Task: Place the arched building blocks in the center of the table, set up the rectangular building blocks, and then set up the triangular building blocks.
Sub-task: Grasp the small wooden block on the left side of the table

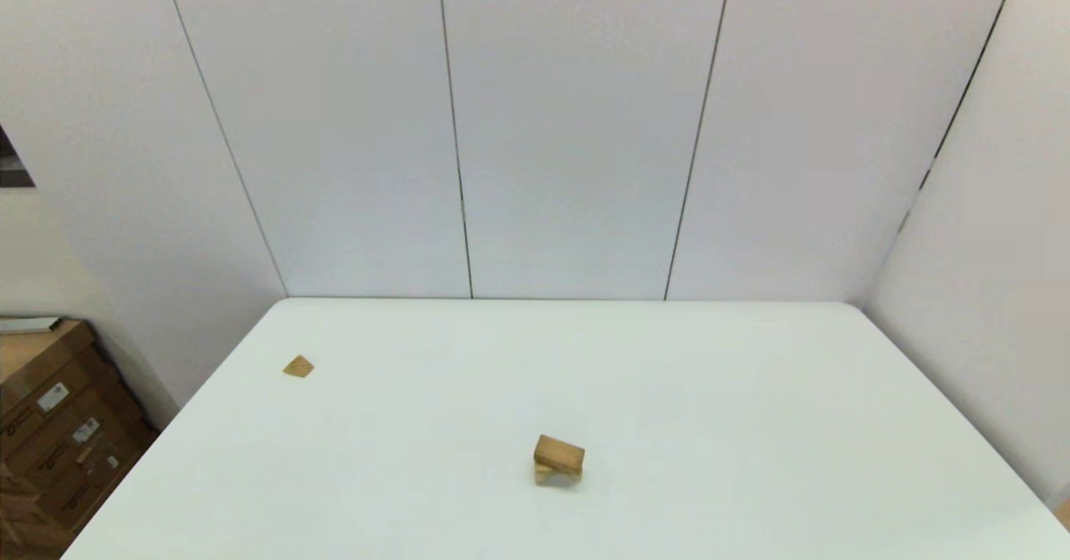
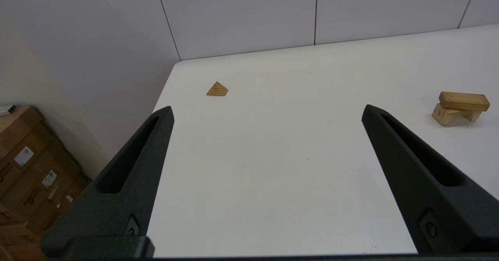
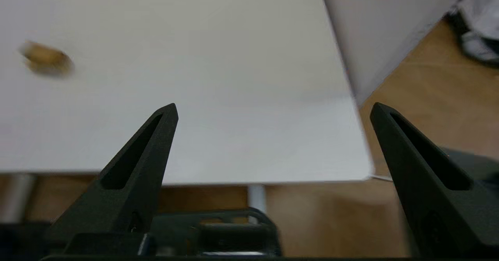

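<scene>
Light-brown wooden notched two-legged arched block [image 1: 553, 475] stands near the centre of the white rectangular desk [image 1: 752, 426], with the plain light-brown oblong wooden bar [image 1: 560, 455] lying tilted across its top. Small light-brown wooden triangular wedge [image 1: 298, 367] lies flat, well apart, at ten o'clock from the pair. Left gripper [image 2: 267, 111] hovers above the desk's near left part, jaws wide apart, empty. Right gripper [image 3: 273, 109] sits off the desk's near right corner, jaws wide apart, empty.
</scene>
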You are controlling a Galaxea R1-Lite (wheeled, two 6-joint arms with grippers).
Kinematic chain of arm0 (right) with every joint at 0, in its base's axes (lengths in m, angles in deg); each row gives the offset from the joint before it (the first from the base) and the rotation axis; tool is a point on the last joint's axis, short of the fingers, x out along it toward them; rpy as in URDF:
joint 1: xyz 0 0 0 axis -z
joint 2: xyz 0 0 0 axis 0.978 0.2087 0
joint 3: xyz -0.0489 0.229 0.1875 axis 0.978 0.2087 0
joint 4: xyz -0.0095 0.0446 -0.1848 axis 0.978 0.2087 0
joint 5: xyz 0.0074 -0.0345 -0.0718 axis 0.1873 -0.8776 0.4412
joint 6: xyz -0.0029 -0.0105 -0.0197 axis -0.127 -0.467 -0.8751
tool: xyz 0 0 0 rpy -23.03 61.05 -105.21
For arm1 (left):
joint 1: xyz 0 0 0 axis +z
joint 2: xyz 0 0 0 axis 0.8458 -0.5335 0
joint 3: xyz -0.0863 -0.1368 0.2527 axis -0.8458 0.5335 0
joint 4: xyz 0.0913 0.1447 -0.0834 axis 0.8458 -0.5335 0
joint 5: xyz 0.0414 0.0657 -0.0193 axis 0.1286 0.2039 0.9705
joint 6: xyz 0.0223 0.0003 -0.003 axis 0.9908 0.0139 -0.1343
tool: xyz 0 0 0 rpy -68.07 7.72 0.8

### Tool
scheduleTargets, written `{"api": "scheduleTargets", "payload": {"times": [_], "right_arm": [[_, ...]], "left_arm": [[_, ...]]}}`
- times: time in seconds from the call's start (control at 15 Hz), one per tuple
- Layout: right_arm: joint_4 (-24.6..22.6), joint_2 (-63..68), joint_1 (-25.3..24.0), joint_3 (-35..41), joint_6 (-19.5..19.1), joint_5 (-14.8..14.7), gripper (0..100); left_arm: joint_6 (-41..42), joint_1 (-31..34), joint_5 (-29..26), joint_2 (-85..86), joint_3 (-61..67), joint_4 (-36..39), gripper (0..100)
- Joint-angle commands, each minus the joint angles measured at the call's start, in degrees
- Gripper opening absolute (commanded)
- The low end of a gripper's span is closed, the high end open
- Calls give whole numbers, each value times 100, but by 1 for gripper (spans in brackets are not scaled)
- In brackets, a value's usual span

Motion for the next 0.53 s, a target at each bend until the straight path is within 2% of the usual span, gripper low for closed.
{"api": "scheduleTargets", "payload": {"times": [0.07, 0.53], "right_arm": [[-614, -151, 20, 470, -206, 52, 100], [-632, -257, -95, 786, -171, 114, 100]], "left_arm": [[4, 2, -3, -7, 1, -2, 100], [4, 2, -3, -7, 1, -2, 100]]}}
